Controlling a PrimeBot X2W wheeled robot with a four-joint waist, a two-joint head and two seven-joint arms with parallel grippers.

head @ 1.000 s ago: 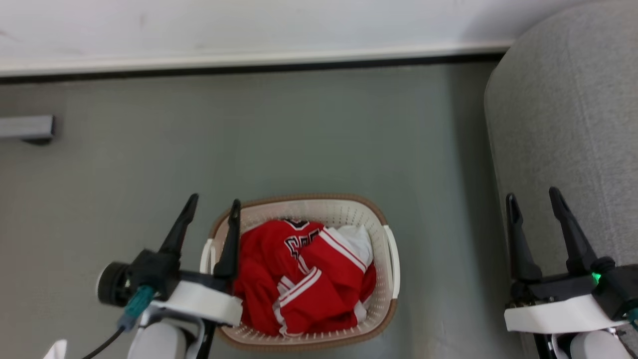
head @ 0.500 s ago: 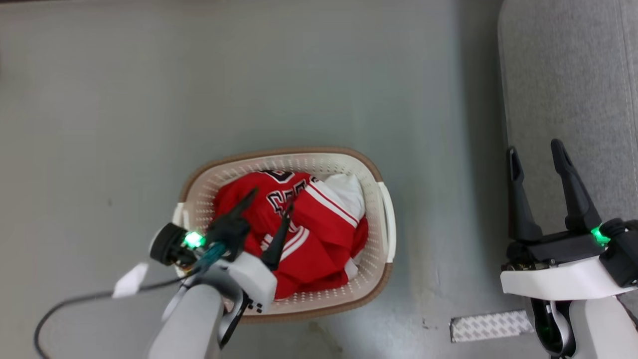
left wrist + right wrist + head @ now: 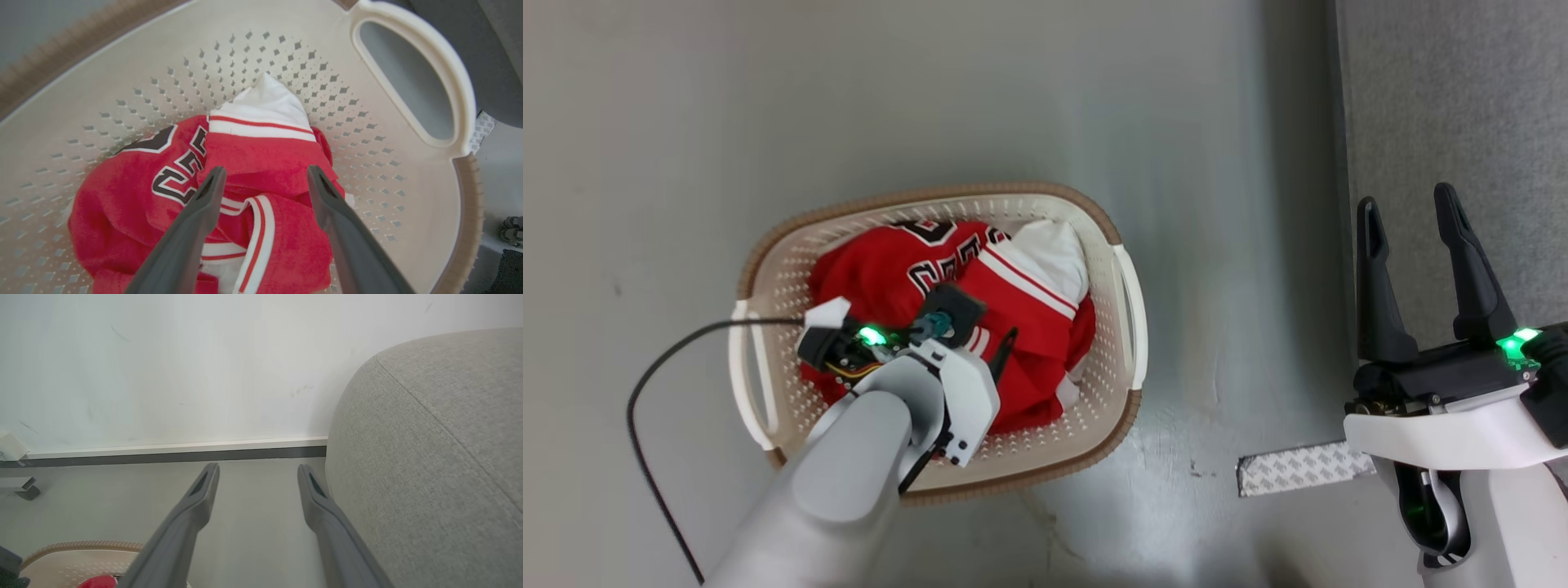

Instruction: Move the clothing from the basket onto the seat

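Nearest in head view: pale L forearm (image 3: 849, 482) coming up from the bottom edge, w/ a black cable (image 3: 645, 384) looping off to its left. L gripper (image 3: 265, 171) points down into the basket (image 3: 1045, 445), fingers spread wide apart, nothing between them. Tips sit right over the clothing (image 3: 122, 196), touching or just above, can't tell. Clothing is all inside the basket: red garments bunched up, white stripe trim, dark-and-white lettering on the far-left part, white panel poking up at the far side towards the right handle (image 3: 1131, 318). Basket stands on grey floor (image 3: 931, 98). R gripper (image 3: 1406, 200) at lower right, well apart from basket, fingers likewise spread & empty, at the edge of the seat (image 3: 1445, 98). Patterned strip (image 3: 1294, 469) lies on floor btwn basket & R arm. Farther off, in R wrist view: seat's rounded grey corner, then skirting (image 3: 175, 449) & pale wall (image 3: 163, 355)
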